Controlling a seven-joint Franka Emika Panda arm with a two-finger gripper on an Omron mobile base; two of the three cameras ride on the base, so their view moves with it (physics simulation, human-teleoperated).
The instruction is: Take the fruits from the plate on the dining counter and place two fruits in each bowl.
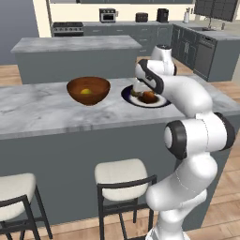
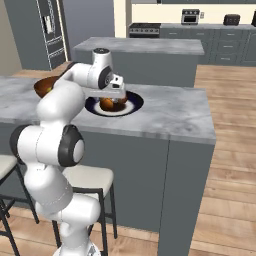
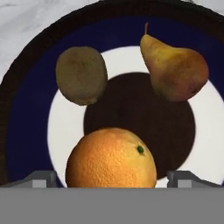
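Plate (image 3: 26, 109): you have three fruits: orange (image 3: 111, 157), kiwi (image 3: 82, 75), pear (image 3: 175, 70).
Bowl (image 1: 88, 90): one yellow fruit (image 1: 86, 91).
End effector (image 3: 111, 181): low over plate, spread wide, straddling orange, gripping nothing.

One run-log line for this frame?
gripper: open, over orange | plate: orange, kiwi, pear | brown bowl: one yellow fruit

stools (image 1: 123, 176) at counter | island (image 1: 77, 44) behind | microwave (image 1: 108, 15) far wall
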